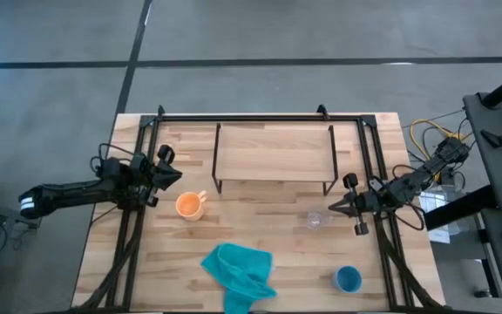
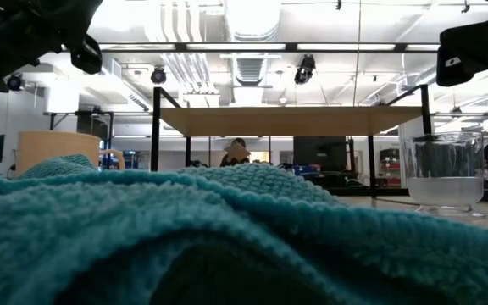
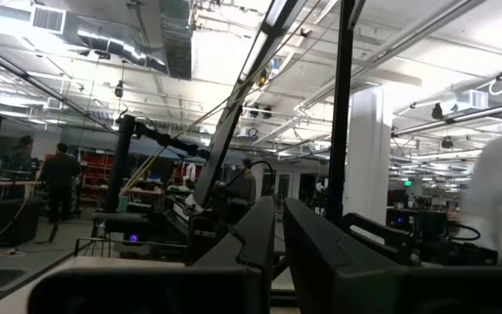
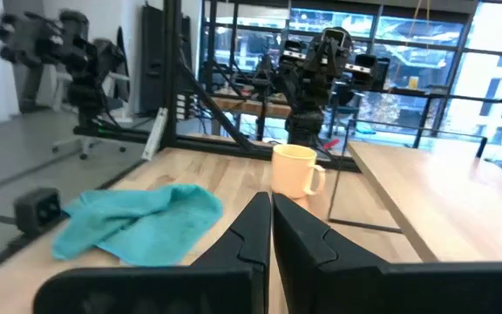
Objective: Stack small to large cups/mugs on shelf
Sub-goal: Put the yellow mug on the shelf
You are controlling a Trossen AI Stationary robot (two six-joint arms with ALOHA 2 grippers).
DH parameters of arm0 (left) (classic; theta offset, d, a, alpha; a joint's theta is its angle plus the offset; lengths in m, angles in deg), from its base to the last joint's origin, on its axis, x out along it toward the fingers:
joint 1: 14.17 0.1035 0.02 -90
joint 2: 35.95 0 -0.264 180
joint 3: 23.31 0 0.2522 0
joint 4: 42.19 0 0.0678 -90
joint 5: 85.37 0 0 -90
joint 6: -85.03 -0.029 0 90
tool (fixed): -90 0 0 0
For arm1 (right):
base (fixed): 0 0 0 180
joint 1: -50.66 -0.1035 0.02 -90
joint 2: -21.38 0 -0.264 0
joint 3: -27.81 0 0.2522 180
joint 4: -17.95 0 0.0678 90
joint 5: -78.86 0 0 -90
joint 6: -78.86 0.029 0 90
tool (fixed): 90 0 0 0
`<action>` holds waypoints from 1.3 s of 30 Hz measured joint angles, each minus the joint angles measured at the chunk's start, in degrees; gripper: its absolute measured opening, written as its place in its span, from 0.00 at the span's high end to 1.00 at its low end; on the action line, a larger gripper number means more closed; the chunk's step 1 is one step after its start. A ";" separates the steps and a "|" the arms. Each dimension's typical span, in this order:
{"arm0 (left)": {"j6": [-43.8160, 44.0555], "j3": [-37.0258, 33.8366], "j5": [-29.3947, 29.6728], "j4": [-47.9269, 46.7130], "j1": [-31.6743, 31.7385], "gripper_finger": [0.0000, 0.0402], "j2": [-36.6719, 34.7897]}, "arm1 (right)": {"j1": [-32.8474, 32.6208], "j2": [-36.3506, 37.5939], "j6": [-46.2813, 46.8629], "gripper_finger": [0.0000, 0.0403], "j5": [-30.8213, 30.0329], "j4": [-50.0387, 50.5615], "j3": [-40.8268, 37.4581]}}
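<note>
The shelf (image 1: 274,157) stands on black legs at the table's far middle; it also shows in the low view (image 2: 295,120). The orange mug (image 1: 189,205) stands upright on the table near the shelf's left front leg. The clear glass cup (image 1: 315,220) stands upright near the shelf's right front leg. The blue cup (image 1: 348,279) stands near the table's front right. My left gripper (image 1: 174,174) is shut and empty, above and left of the orange mug. My right gripper (image 1: 334,209) is shut and empty, just right of the glass cup.
A crumpled teal cloth (image 1: 238,270) lies at the table's front middle and fills the low view's foreground (image 2: 227,237). Black frame rails (image 1: 138,218) run along the table's left, right and far sides. Bare wood lies between the mug and the glass cup.
</note>
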 joint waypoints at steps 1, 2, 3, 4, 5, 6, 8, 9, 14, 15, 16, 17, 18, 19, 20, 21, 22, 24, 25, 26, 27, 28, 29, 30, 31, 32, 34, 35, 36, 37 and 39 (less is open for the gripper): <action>0.00 0.01 0.00 0.00 0.00 0.96 -0.01 | 0.00 0.02 -0.10 0.98 0.01 -0.03 0.00; 0.00 0.00 0.00 0.02 -0.01 0.96 -0.01 | -0.01 0.02 -0.07 0.98 0.01 -0.10 0.00; 0.00 0.00 0.00 0.00 0.00 0.96 0.00 | -0.01 0.02 0.11 0.98 0.00 -0.09 0.00; -0.01 0.02 0.00 0.00 0.00 0.96 0.00 | 0.00 0.02 0.30 0.98 0.00 -0.06 0.00; 0.00 0.00 -0.01 0.02 0.00 0.96 0.00 | 0.00 0.02 0.35 0.98 0.00 -0.06 0.00; -0.01 0.00 0.00 0.02 0.00 0.96 0.00 | -0.02 0.04 0.32 0.98 0.00 -0.10 0.00; -0.02 0.00 0.00 0.02 0.00 0.96 0.00 | 0.00 0.02 -0.09 0.98 0.00 -0.06 0.00; 0.00 0.02 -0.02 0.02 -0.02 0.96 0.00 | -0.01 0.02 -0.06 0.98 0.00 -0.07 0.00; -0.16 0.00 0.00 0.00 0.00 0.96 0.00 | -0.02 0.02 0.00 0.98 0.00 -0.08 0.00; -0.33 0.01 0.00 0.01 -0.01 0.96 0.00 | 0.00 0.02 -0.08 0.98 0.00 -0.08 0.00; -0.42 0.00 0.00 0.02 0.00 0.96 0.00 | 0.00 0.02 -0.06 0.98 0.00 -0.08 0.00; -0.42 0.00 0.00 0.01 0.00 0.96 0.00 | 0.00 0.02 0.06 0.98 0.00 -0.08 0.00; -0.41 0.00 0.00 0.00 0.00 0.96 0.00 | -0.01 0.02 0.13 0.98 0.00 -0.08 0.00; -0.39 0.00 0.00 0.02 0.00 0.96 0.00 | 0.00 0.02 -0.03 0.98 0.00 -0.08 0.00; -0.39 0.01 0.00 0.05 -0.01 0.96 0.00 | -0.02 0.02 -0.55 0.98 0.00 -0.08 0.00; -0.37 0.00 0.00 0.07 0.00 0.96 0.00 | -0.01 0.02 -1.14 0.98 0.00 -0.08 0.00; -0.05 0.00 0.00 0.14 0.00 0.96 0.00 | -0.02 0.02 -1.46 0.98 0.00 -0.08 0.00; 0.06 0.00 0.00 0.95 -0.02 0.96 0.00 | 0.00 0.02 -1.55 0.98 0.00 -0.08 0.00; 0.04 0.02 -0.01 1.27 -0.01 0.96 -0.02 | 0.00 0.02 -1.45 0.98 0.00 -0.08 0.00; 0.04 0.02 0.00 1.29 -0.02 0.96 -0.04 | 0.00 0.02 -1.32 0.98 0.00 -0.08 0.00; 0.04 0.08 0.00 1.27 -0.01 0.96 -0.07 | -0.01 0.02 -1.15 0.98 0.00 -0.08 0.00; 0.07 0.13 -0.01 1.23 0.00 0.96 -0.20 | 0.00 0.02 -1.09 0.98 0.00 -0.08 0.00; 0.07 0.21 0.00 1.23 -0.01 0.96 -0.31 | 0.00 0.02 -1.11 0.98 0.00 -0.08 0.00; 0.07 0.27 0.00 1.30 -0.01 0.96 -0.31 | 0.00 0.02 -1.22 0.98 0.00 -0.08 0.00; 0.07 0.34 -0.02 1.37 0.00 0.96 -0.31 | 0.00 0.02 -1.42 0.98 0.00 -0.08 0.00; 0.11 0.39 0.00 1.78 0.00 0.96 -0.31 | 0.00 0.02 -1.39 0.98 0.00 -0.08 0.00; 0.17 0.43 -0.01 3.44 0.00 0.96 -0.39 | 0.00 0.03 -0.72 0.98 0.00 -0.08 0.00; 0.18 0.47 -0.01 4.21 -0.02 0.96 -0.42 | 0.00 0.02 -0.32 0.98 -0.01 -0.08 0.00; 0.10 0.48 0.00 4.81 0.00 0.96 -0.42 | 0.00 0.02 -0.29 0.98 -0.02 -0.08 0.00; 0.07 0.48 0.00 5.19 0.00 0.96 -0.41 | 0.00 0.02 -0.30 0.98 0.00 -0.08 0.00; 0.11 0.50 0.02 6.37 -0.01 0.96 -0.08 | 0.00 0.04 -0.06 0.98 -0.02 -0.08 0.00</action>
